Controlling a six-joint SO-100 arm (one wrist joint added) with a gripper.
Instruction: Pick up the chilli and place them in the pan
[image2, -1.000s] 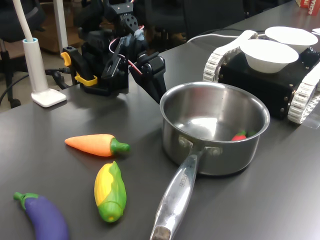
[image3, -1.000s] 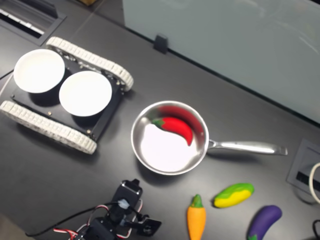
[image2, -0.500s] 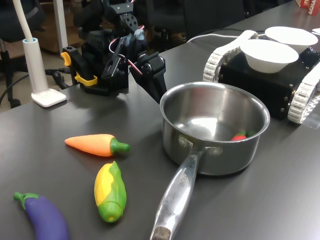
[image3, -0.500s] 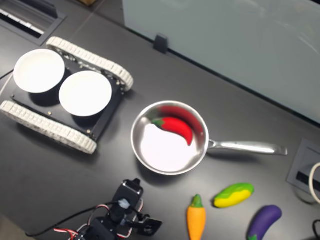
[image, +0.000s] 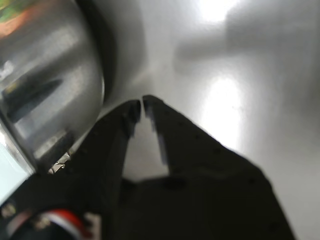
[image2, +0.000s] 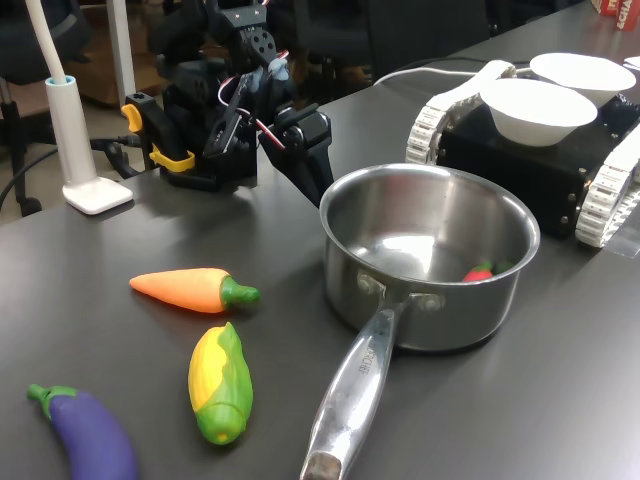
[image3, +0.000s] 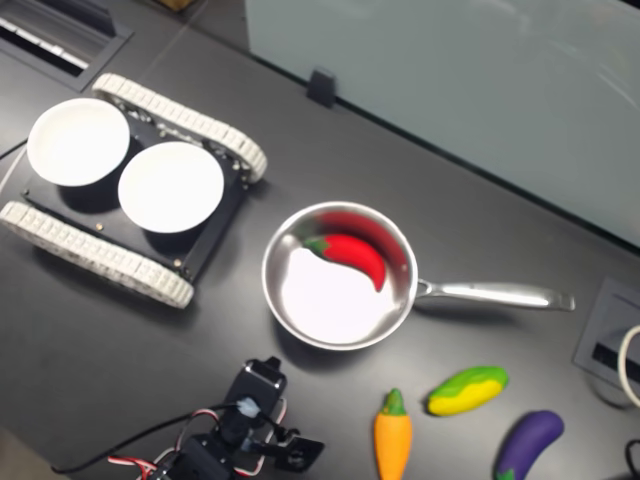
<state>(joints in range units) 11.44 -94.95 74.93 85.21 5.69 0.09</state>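
The chilli (image3: 352, 255) lies inside the pan (image3: 290, 310), near the middle of the second exterior view, against the far wall, its green stem pointing to the upper left. In the first exterior view only part of its red body and its green stem show over the rim. The task looks complete.

The gripper (image: 140, 107) is low beside the outer wall of the pan, its jaws almost closed with only a thin gap at the tips, holding nothing.

The chilli looks light and smooth, with a glossy skin that may slip. I judge the best hold is across the thick middle of the curve, not the thin tip or the small stem. The pan is steel and probably heavy, so it should stay in place on the desk (image3: 480, 220).
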